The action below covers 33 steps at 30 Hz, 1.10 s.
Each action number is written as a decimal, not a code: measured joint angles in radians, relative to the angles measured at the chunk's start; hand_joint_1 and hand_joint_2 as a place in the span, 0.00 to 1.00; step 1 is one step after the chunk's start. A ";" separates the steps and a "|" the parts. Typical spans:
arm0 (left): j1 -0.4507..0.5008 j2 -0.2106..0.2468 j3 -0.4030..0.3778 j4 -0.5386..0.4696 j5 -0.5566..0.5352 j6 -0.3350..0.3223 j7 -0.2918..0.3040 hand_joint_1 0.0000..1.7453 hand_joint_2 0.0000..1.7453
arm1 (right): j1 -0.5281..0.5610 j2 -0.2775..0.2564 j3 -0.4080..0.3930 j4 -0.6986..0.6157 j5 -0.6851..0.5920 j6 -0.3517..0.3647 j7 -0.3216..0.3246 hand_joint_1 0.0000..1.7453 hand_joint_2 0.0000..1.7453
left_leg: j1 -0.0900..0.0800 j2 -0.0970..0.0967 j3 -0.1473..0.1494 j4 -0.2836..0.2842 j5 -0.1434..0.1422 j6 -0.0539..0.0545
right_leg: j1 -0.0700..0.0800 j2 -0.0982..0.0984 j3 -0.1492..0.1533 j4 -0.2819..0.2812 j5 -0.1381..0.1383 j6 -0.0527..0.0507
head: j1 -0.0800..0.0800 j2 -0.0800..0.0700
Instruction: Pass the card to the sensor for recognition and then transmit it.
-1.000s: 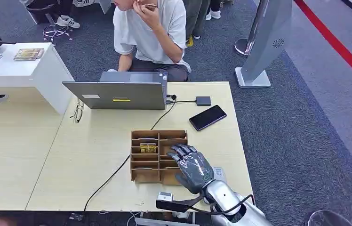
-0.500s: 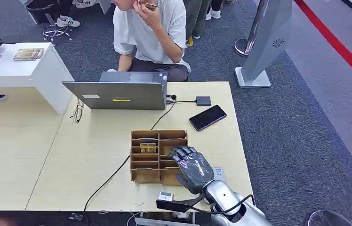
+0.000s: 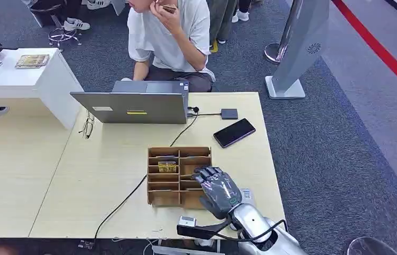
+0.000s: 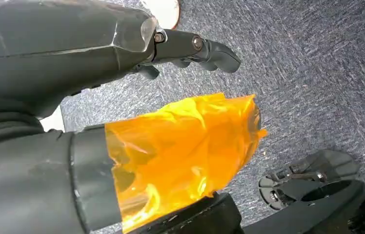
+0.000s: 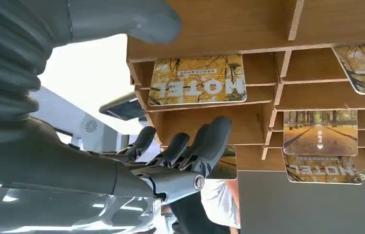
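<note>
Presumably lining up a pick, the grey right hand (image 3: pixel 217 190) hovers at the brown compartmented cardboard card rack (image 3: pixel 178 175), fingers (image 5: pixel 210 141) loosely spread and holding nothing, just short of a yellow printed hotel card (image 5: pixel 197 80) standing upright in its slot, easy to slide out.

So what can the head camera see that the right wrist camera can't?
Head view alone: the whole table. Right wrist view alone: the print on the cards, such as the HOTEL card in its slot. Both: the cardboard rack and the right hand reaching at it.
</note>
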State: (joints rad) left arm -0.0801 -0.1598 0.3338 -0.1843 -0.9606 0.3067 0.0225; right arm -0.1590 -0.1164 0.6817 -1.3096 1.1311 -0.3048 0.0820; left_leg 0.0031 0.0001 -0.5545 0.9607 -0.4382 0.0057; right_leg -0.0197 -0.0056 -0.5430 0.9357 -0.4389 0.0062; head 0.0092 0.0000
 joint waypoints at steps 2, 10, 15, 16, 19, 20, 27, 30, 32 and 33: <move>0.000 0.000 0.000 0.000 0.000 0.000 0.000 0.00 0.00 | 0.000 0.000 0.000 0.000 0.000 0.000 0.000 0.38 1.00 | 0.000 0.000 0.000 0.000 0.000 0.000 | 0.000 0.000 0.000 0.000 0.000 0.000 | 0.000 0.000; 0.000 0.000 0.000 0.000 0.000 0.000 0.000 0.00 0.00 | 0.000 0.000 0.000 0.000 0.000 0.005 0.002 0.70 1.00 | 0.000 0.000 0.000 0.000 0.000 0.000 | 0.000 0.000 0.000 0.000 0.000 0.000 | 0.000 0.000; 0.000 0.000 0.000 0.000 0.000 0.001 0.000 0.00 0.00 | 0.000 0.000 -0.001 0.000 0.000 0.006 0.002 0.82 1.00 | 0.000 0.000 0.000 0.000 0.000 0.000 | 0.000 0.000 0.000 0.000 0.000 0.000 | 0.000 0.000; 0.000 0.000 0.000 0.000 0.000 0.001 0.000 0.00 0.00 | -0.001 0.000 -0.001 0.000 0.000 0.006 0.002 0.82 1.00 | 0.000 0.000 0.000 0.000 0.000 0.000 | 0.000 0.000 0.000 0.000 0.000 0.000 | 0.000 0.000; 0.000 0.000 0.000 0.000 0.000 0.001 0.000 0.00 0.00 | -0.001 0.000 -0.001 0.000 0.000 0.006 0.002 0.85 1.00 | 0.000 0.000 0.000 0.000 0.000 0.000 | 0.000 0.000 0.000 0.000 0.000 0.000 | 0.000 0.000; 0.000 0.000 0.000 0.000 0.000 0.002 0.000 0.00 0.00 | -0.002 0.000 -0.001 0.000 0.000 0.006 0.002 0.85 1.00 | 0.000 0.000 0.000 0.000 0.000 0.000 | 0.000 0.000 0.000 0.000 0.000 0.000 | 0.000 0.000; 0.000 0.000 0.000 0.000 0.000 0.003 0.000 0.00 0.00 | -0.004 0.000 -0.001 0.000 0.000 0.009 0.003 0.90 1.00 | 0.000 0.000 0.000 0.000 0.000 0.000 | 0.000 0.000 0.000 0.000 0.000 0.000 | 0.000 0.000; 0.000 0.000 0.000 0.000 0.000 0.004 0.000 0.00 0.00 | -0.004 0.000 -0.001 0.000 0.000 0.010 0.003 0.91 1.00 | 0.000 0.000 0.000 0.000 0.000 0.000 | 0.000 0.000 0.000 0.000 0.000 0.000 | 0.000 0.000; 0.000 0.000 0.000 0.000 0.000 0.006 0.000 0.00 0.00 | -0.004 0.000 -0.001 0.000 0.000 0.010 0.003 0.93 1.00 | 0.000 0.000 0.000 0.000 0.000 0.000 | 0.000 0.000 0.000 0.000 0.000 0.000 | 0.000 0.000; 0.000 0.000 0.000 0.000 0.000 0.006 0.000 0.00 0.00 | -0.005 0.000 -0.001 0.000 0.000 0.010 0.004 0.92 1.00 | 0.000 0.000 0.000 0.000 0.000 0.000 | 0.000 0.000 0.000 0.000 0.000 0.000 | 0.000 0.000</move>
State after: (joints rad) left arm -0.0802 -0.1598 0.3338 -0.1846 -0.9609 0.3128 0.0225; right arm -0.1637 -0.1164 0.6806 -1.3096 1.1307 -0.2945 0.0858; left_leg 0.0032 0.0002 -0.5544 0.9607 -0.4382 0.0057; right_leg -0.0197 -0.0056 -0.5430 0.9357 -0.4389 0.0062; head 0.0092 0.0000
